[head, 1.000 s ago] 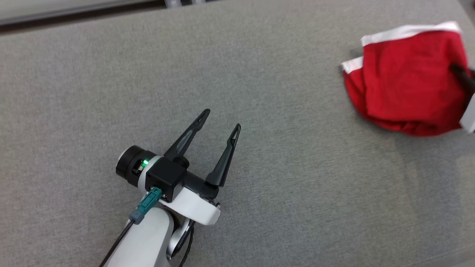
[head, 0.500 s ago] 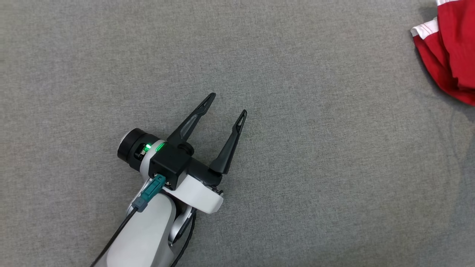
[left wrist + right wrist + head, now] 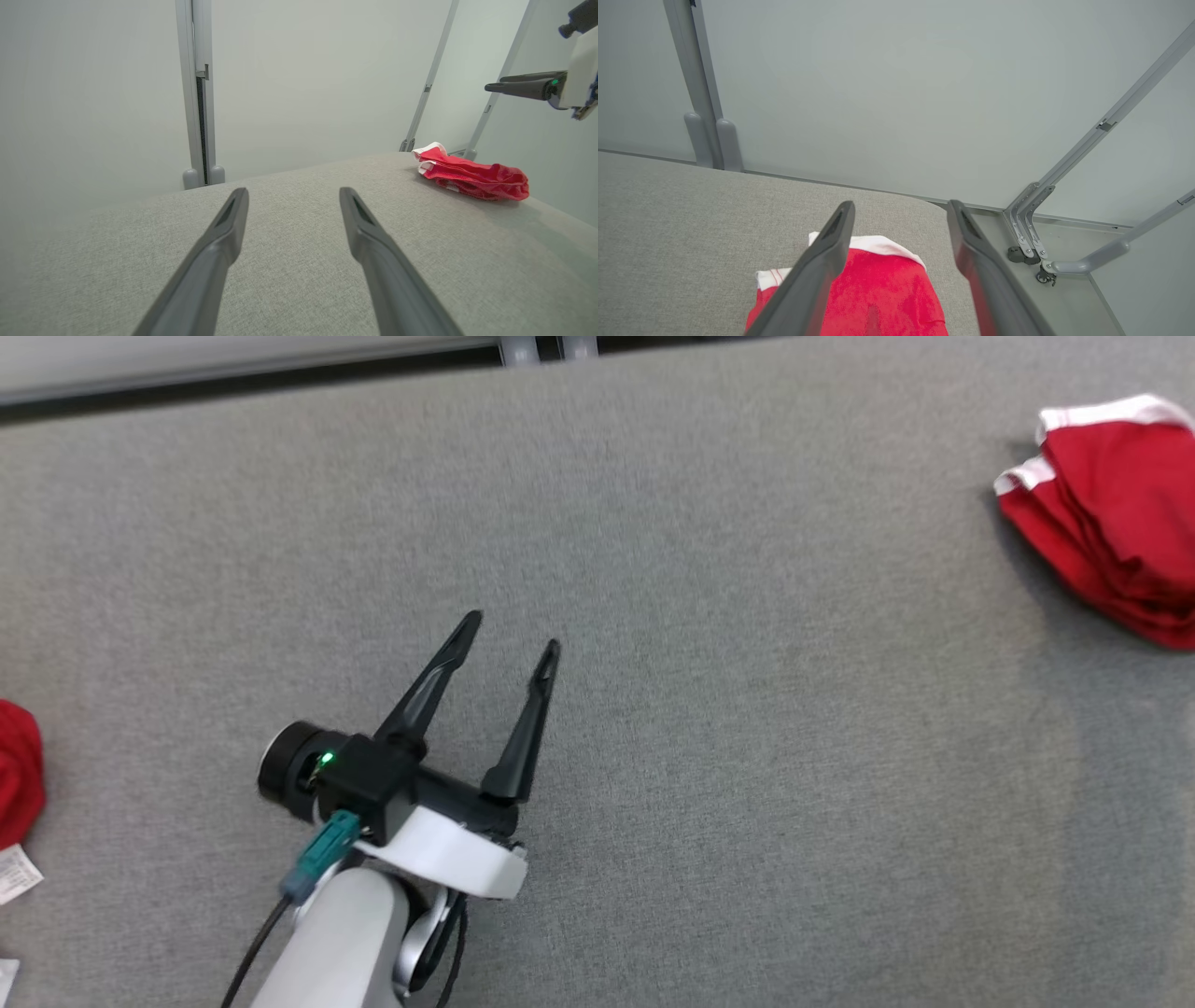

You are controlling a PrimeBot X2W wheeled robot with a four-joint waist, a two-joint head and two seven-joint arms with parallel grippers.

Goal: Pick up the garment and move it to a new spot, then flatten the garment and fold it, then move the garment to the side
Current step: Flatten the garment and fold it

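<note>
Left gripper (image 3: 512,631): two long, tapered dark fingers, spread wide and empty, over the grey woven tabletop (image 3: 747,756). Farther right lies the garment (image 3: 1111,532) — red cloth with white edge bands, folded in soft layers near the table's rounded far corner. From the right wrist, the right gripper (image 3: 901,204) stands above it — jaws wide, holding nothing.

Grey woven-fabric table (image 3: 747,756), flat and smooth. Lying on it by a far corner: red garment (image 3: 1111,541) with white trim, folded in loose layers. Well apart from the garment, at the opposite edge: another red cloth (image 3: 17,775), white tag (image 3: 14,875) just beside.
</note>
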